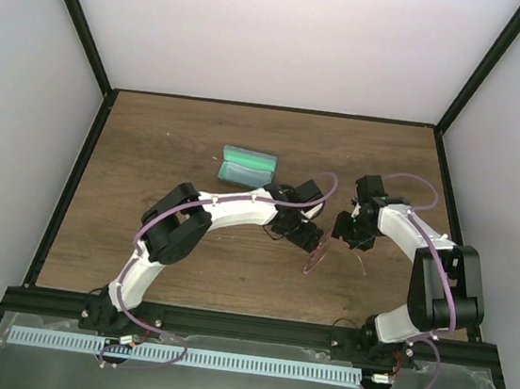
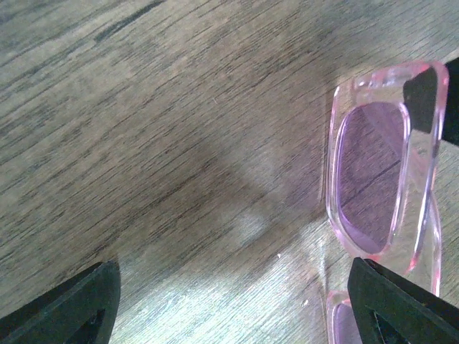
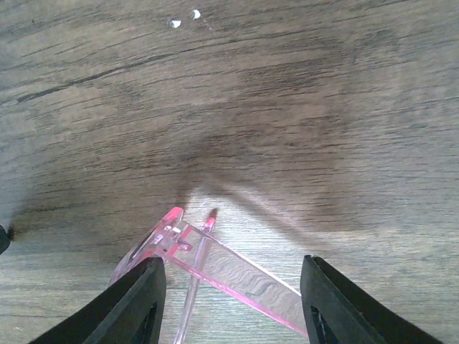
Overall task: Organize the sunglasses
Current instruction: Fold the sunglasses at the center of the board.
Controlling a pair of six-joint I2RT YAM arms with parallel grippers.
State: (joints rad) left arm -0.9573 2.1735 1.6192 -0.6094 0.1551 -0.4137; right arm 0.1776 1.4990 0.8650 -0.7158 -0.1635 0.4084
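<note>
Looking down, you see the pink sunglasses [image 2: 369, 179] standing on the surface [image 1: 152, 143] toward its near edge, between both claws: left claw [image 2: 229, 301] wide, right claw [image 3: 233, 301] half spread astride one temple

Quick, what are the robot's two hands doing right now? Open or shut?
Left gripper: open, fingers wide apart, gripping nothing.
Right gripper: open, with the sunglasses between its fingers.
</note>
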